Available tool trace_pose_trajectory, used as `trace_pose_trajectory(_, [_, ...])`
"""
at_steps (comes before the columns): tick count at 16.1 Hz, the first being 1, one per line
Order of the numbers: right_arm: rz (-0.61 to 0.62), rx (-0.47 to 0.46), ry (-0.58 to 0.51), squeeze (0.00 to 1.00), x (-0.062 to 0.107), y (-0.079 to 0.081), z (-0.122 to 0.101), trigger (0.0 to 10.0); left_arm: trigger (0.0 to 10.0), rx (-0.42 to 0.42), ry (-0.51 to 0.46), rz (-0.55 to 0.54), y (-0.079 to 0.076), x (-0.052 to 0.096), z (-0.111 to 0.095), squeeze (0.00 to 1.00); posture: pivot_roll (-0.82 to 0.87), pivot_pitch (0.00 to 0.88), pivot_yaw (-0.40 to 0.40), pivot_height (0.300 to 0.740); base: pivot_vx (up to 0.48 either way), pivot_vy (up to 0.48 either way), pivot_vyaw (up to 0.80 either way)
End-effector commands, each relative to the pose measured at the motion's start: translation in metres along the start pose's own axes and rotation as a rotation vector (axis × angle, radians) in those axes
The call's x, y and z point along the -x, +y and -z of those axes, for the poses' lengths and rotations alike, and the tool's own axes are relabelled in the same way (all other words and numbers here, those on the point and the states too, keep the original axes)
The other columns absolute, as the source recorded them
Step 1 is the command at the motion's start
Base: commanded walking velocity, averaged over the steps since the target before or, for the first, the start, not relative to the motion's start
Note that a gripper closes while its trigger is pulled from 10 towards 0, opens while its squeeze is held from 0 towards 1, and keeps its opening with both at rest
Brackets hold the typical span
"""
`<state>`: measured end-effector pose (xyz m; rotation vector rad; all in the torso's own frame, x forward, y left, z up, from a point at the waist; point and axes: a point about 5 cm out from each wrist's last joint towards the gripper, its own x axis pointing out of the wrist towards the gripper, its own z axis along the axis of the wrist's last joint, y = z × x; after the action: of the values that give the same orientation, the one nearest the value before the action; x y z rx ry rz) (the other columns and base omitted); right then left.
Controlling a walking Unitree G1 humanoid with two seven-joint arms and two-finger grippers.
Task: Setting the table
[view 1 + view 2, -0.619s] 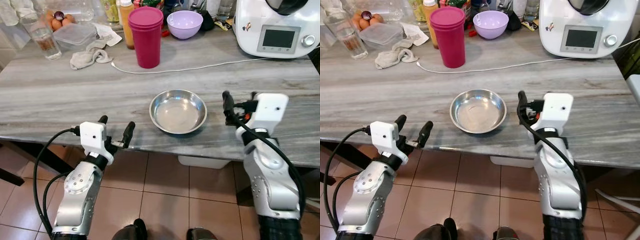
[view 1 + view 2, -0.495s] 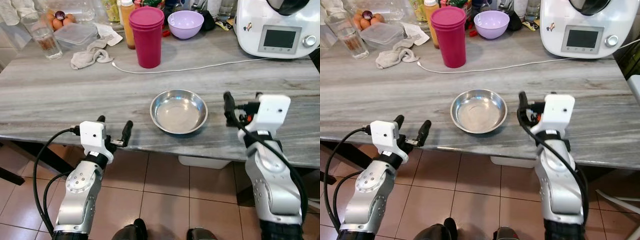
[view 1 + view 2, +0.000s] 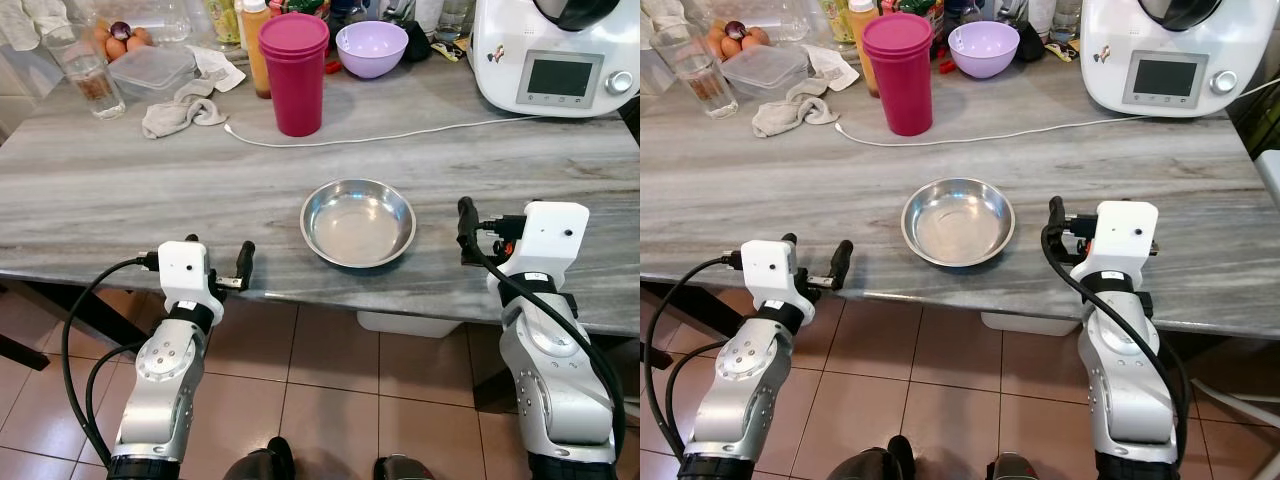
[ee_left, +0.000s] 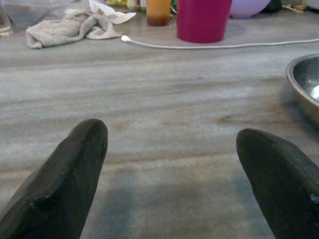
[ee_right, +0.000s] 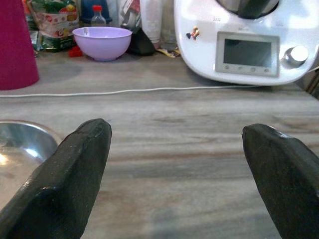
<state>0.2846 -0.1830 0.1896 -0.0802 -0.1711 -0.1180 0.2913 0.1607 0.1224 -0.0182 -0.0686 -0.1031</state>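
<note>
A shiny steel bowl (image 3: pixel 357 222) sits empty on the grey marble-look table (image 3: pixel 120 190), close to its near edge. At that edge, left of the bowl, my left gripper (image 3: pixel 218 258) is open and holds nothing; in its wrist view the bowl's rim (image 4: pixel 305 82) lies beyond its right finger. My right gripper (image 3: pixel 488 225) hovers over the table just right of the bowl, fingers (image 5: pixel 65 174) spread wide and empty. A tall pink tumbler (image 3: pixel 293 70) and a lilac bowl (image 3: pixel 371 47) stand at the back.
A white cable (image 3: pixel 380 135) runs across the table behind the steel bowl. A white kitchen machine (image 3: pixel 555 50) fills the back right. At the back left are a drinking glass (image 3: pixel 88 78), a crumpled cloth (image 3: pixel 180 112), a plastic box (image 3: pixel 150 70) and eggs. Tiled floor lies below.
My right gripper has drawn back a little toward me; the left one, at the table's edge, has turned a little to the left. The steel bowl has stayed where it was.
</note>
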Motion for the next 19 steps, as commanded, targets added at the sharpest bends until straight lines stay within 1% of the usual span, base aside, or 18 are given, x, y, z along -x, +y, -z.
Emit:
trace_pose_trajectory(1, [0.017,0.004,-0.023,1.0,0.0,-0.002,-0.007,10.0,10.0,-0.006,0.026,-0.017,0.004,0.001,0.004,0.0,-0.23,0.188,0.054,0.74,0.0,0.0,0.0])
trace_pose_trajectory(3, [0.02,0.003,-0.026,1.0,0.0,-0.001,-0.007,10.0,10.0,-0.013,0.026,0.028,-0.001,0.002,0.004,0.0,-0.23,0.191,0.052,0.74,0.0,0.0,0.0])
trace_pose_trajectory(4, [0.014,-0.003,-0.023,0.29,0.0,0.0,-0.007,10.0,10.0,-0.017,0.026,0.023,-0.002,0.001,0.004,0.0,-0.23,0.191,0.052,0.74,0.0,0.0,0.0])
trace_pose_trajectory(5, [0.006,0.003,-0.021,0.0,0.0,0.002,-0.007,10.0,10.0,-0.019,0.026,0.021,-0.002,0.001,0.004,0.0,-0.23,0.191,0.052,0.74,0.0,0.0,0.0])
trace_pose_trajectory(6, [0.007,-0.01,-0.008,0.0,0.0,0.002,-0.006,10.0,10.0,-0.018,0.024,0.013,-0.002,-0.001,0.003,0.0,-0.23,0.191,0.052,0.74,0.0,0.0,0.0])
trace_pose_trajectory(9, [0.004,-0.02,-0.003,0.0,-0.001,0.003,-0.006,10.0,10.0,-0.004,0.013,0.009,-0.003,-0.005,-0.001,0.0,-0.23,0.19,0.051,0.74,0.0,0.0,-0.75])
trace_pose_trajectory(10, [0.0,-0.021,-0.007,0.0,-0.002,0.003,-0.006,10.0,10.0,0.0,0.01,0.012,-0.006,-0.007,-0.003,0.0,-0.23,0.191,0.049,0.74,0.0,0.0,0.0])
trace_pose_trajectory(12, [-0.005,-0.027,-0.005,0.0,-0.002,0.005,-0.006,10.0,10.0,-0.006,0.011,0.008,-0.008,-0.009,-0.005,0.0,-0.23,0.19,0.049,0.74,0.0,0.0,0.0])
trace_pose_trajectory(16, [-0.017,-0.026,-0.003,0.0,-0.003,0.007,-0.006,10.0,10.0,-0.014,0.017,0.014,-0.008,-0.009,-0.004,0.0,-0.23,0.193,0.047,0.74,-0.259,0.0,0.0])
trace_pose_trajectory(19, [-0.042,-0.047,-0.014,0.0,-0.004,0.013,-0.008,10.0,10.0,-0.027,0.028,0.012,-0.009,-0.008,-0.003,0.0,-0.23,0.193,0.047,0.74,-0.281,0.0,0.0])
